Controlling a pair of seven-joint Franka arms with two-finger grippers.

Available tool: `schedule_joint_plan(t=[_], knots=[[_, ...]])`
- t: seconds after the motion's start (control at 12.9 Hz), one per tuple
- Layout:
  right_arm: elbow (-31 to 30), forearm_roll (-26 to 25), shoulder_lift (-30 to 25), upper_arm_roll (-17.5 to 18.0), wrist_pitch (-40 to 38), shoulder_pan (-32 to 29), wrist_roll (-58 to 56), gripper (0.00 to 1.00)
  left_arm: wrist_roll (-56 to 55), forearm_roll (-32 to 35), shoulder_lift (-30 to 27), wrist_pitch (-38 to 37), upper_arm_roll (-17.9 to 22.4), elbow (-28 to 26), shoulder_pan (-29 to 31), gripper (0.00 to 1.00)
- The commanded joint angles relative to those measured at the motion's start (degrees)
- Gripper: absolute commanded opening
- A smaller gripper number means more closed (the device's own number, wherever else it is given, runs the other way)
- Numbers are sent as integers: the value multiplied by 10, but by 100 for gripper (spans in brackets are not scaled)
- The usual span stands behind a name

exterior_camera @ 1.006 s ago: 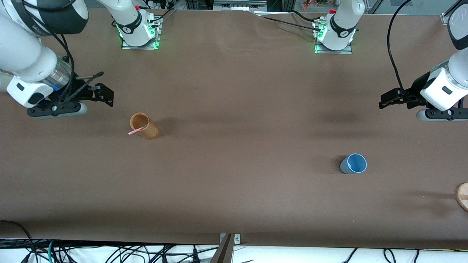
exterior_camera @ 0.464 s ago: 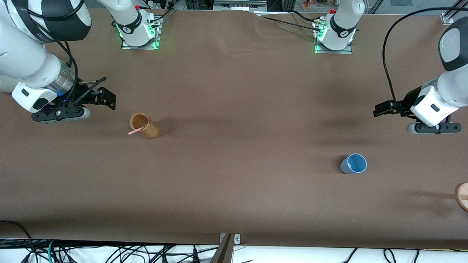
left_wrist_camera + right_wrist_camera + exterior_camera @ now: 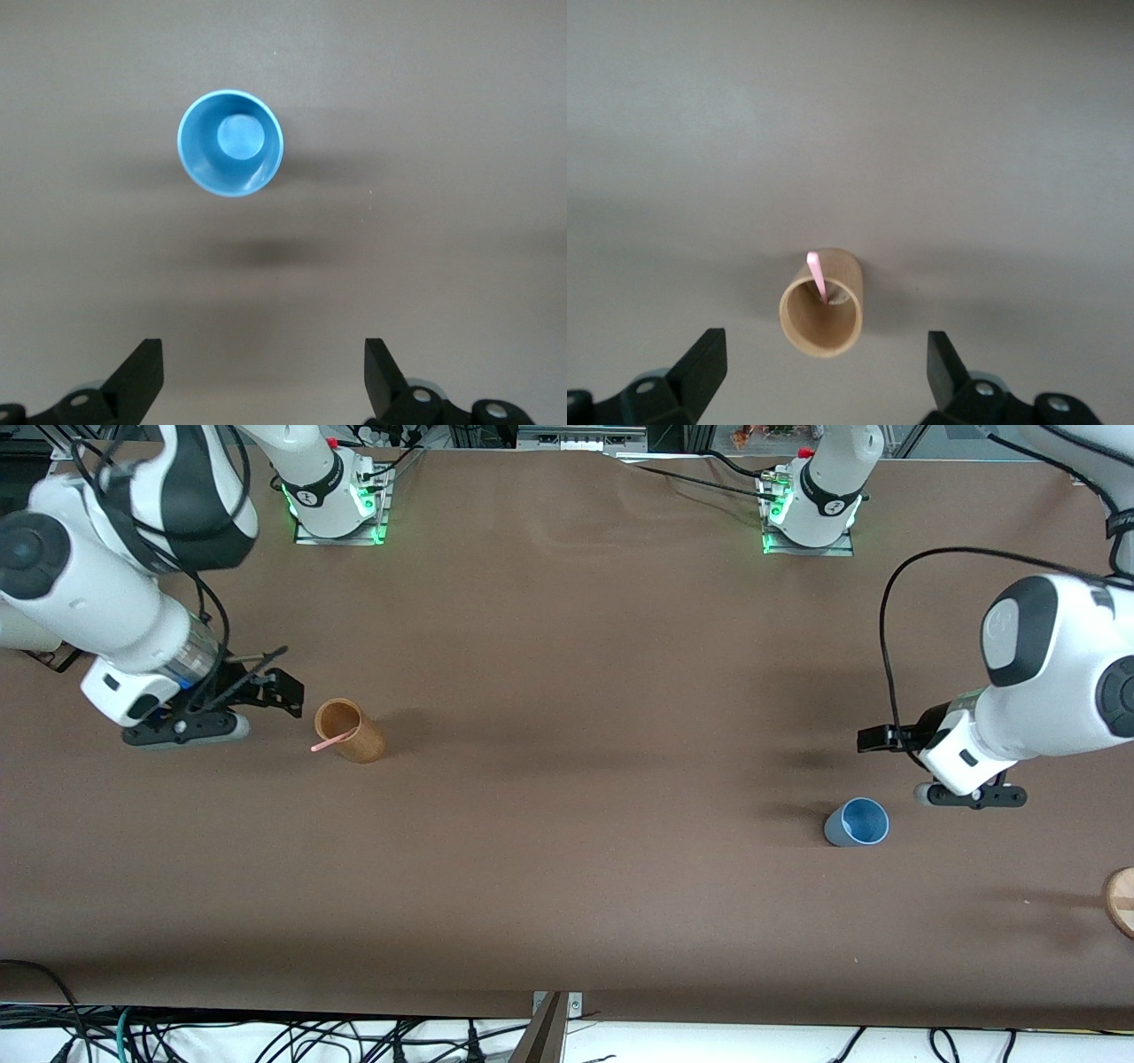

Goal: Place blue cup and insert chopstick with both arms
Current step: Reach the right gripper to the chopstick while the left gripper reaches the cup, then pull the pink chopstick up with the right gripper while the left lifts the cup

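Pretty early stage, judging by the layout. The brown surface (image 3: pixel 567 779) is mostly bare. The left arm (image 3: pixel 1045 682) is parked over the patch at about 1 o'clock from the blue cup (image 3: pixel 857 822), and its left claw (image 3: pixel 264 376) is spread wide with nothing gripped. The right arm (image 3: pixel 106 593) is hung at roughly 9 o'clock from the wooden holder (image 3: pixel 351 731), the right claw (image 3: pixel 824 372) also wide open and empty. The cup is stood upright toward the left arm's end, not yet picked up. The pink chopstick (image 3: pixel 331 741) is still leaned inside the holder, so placing and inserting are both left to do. Nothing is seen blocking either approach; a wooden disc (image 3: pixel 1122 902) is cut off at the edge.
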Motion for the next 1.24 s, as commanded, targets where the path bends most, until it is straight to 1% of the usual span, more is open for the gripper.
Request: schedule_joint_plan(t=[0.0,0.08,0.23,0.39,0.46,0.62,0.77,0.85,0.93,1.01,1.08,1.16], knots=[[-15,5,25,6,39,-3,-1,100,5,13,48,14,1,29,-5,100],[-31,5,31,6,64,-2,-1,100,4,15,67,38,0,41,-7,100],[-85,5,31,6,135,-2,-1,100,3,14,101,68,0,50,-8,100],[-125,5,32,6,191,-2,-1,100,3,14,124,115,0,50,-11,100],[-135,5,34,6,210,-1,-1,99,3,14,139,135,0,50,-13,100],[-139,5,47,6,225,-1,0,93,3,14,160,169,0,50,-13,100],[-140,5,49,6,224,-1,13,81,3,15,169,185,0,50,-14,100],[-141,5,49,8,223,-1,18,70,3,16,171,186,1,50,-14,100],[-143,5,49,8,224,-1,18,55,4,24,174,188,1,50,-17,100],[-143,5,49,8,224,-1,19,40,4,40,173,205,1,48,-18,88],[-143,5,49,8,223,-1,19,24,3,52,173,212,2,46,-18,62],[-143,5,49,8,222,-1,20,8,3,53,173,212,2,46,-18,45]])
